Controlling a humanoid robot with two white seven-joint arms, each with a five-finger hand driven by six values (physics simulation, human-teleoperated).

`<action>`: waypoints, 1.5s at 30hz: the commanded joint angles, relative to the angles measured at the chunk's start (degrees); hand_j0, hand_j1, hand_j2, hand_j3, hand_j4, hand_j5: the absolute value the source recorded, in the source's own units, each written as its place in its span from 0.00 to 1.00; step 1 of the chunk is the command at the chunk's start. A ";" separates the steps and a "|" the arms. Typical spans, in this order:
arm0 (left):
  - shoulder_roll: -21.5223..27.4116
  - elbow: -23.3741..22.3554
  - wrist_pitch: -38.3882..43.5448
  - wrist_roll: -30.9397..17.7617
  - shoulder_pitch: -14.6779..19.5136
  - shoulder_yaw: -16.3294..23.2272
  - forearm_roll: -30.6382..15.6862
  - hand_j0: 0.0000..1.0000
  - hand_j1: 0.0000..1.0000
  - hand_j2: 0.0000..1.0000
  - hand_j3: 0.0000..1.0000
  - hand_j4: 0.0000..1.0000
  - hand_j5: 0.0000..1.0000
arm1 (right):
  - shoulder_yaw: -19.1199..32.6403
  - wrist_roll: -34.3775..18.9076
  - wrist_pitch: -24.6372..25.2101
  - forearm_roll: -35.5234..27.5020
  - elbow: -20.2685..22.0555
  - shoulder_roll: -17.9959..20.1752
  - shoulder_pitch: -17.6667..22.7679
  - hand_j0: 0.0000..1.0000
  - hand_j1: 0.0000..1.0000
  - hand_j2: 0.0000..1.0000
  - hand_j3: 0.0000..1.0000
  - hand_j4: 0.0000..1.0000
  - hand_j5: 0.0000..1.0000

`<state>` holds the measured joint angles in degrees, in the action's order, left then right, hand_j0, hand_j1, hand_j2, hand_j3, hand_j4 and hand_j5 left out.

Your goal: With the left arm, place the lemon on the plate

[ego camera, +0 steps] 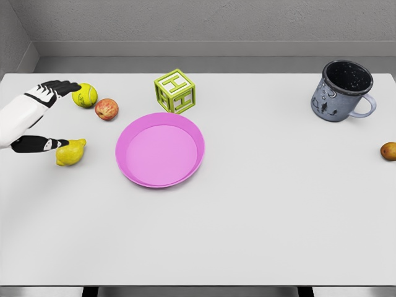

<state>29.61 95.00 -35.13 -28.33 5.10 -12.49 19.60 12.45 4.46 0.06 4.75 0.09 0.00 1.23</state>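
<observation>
Plate centre-table; left hand fingers spread wide, thumb touching lemon, grip unclear; arm cropped at edge.

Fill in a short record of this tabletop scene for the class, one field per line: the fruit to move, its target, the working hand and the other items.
fruit to move: lemon, lying left of the plate, not on it
target: pink plate, nothing in it
working hand: left hand, fingers spread, thumb at the lemon, upper fingers reaching to the tennis ball
right hand: not in view
near the ball: apple
behind the plate: green letter block
far right: blue speckled mug, upright
right edge: small orange-brown fruit
</observation>
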 commanded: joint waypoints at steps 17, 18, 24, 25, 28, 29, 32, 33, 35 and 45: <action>20.57 -2.63 0.13 -0.50 -0.18 9.24 -4.74 1.00 1.00 1.00 1.00 1.00 1.00 | -0.06 -0.06 0.03 0.00 0.00 0.00 0.00 1.00 1.00 1.00 1.00 1.00 1.00; 21.27 -2.62 0.13 -0.50 0.00 10.90 -4.66 1.00 1.00 1.00 1.00 1.00 1.00 | -0.14 -0.06 0.03 0.00 0.00 0.00 0.00 1.00 1.00 1.00 1.00 1.00 1.00; 22.95 -2.27 0.13 -0.59 0.44 16.27 -4.39 1.00 1.00 1.00 1.00 1.00 1.00 | -0.14 -0.06 0.03 0.00 0.00 0.00 0.00 1.00 1.00 1.00 1.00 1.00 1.00; 22.33 -2.27 0.13 -0.59 0.44 17.15 -4.31 1.00 1.00 1.00 1.00 1.00 1.00 | -0.14 -0.06 0.03 0.00 0.00 0.00 0.00 1.00 1.00 1.00 1.00 1.00 1.00; 21.10 -2.27 0.13 -0.68 0.61 17.32 -3.87 1.00 1.00 1.00 1.00 1.00 1.00 | -0.06 -0.06 0.03 0.00 0.00 0.00 0.00 1.00 1.00 1.00 1.00 1.00 1.00; 21.27 -2.27 0.13 -0.68 0.70 17.32 -3.69 1.00 1.00 1.00 1.00 1.00 1.00 | -0.06 -0.06 0.03 0.00 0.00 0.00 0.00 1.00 1.00 1.00 1.00 1.00 1.00; 21.36 -2.54 0.13 -0.94 0.62 17.76 -1.76 1.00 1.00 1.00 1.00 1.00 1.00 | -0.14 -0.06 0.03 0.00 0.00 0.00 0.00 1.00 1.00 1.00 1.00 1.00 1.00; 21.71 -3.06 0.13 -1.03 1.23 17.68 -1.23 1.00 1.00 1.00 1.00 1.00 1.00 | -0.14 -0.06 0.03 0.00 0.00 0.00 0.00 1.00 1.00 1.00 1.00 1.00 1.00; 21.63 -3.24 0.13 -1.03 1.41 17.68 0.00 1.00 1.00 1.00 1.00 1.00 1.00 | -0.06 -0.06 0.03 0.00 0.00 0.00 0.00 1.00 1.00 1.00 1.00 1.00 1.00; 23.21 -5.96 0.13 -1.03 4.74 21.10 4.22 1.00 1.00 1.00 1.00 1.00 1.00 | -0.06 -0.06 0.03 0.00 0.00 0.00 0.00 1.00 1.00 1.00 1.00 1.00 1.00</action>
<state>52.64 90.31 -35.10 -29.37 10.28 8.33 23.57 12.35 4.40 0.09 4.75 0.09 0.00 1.23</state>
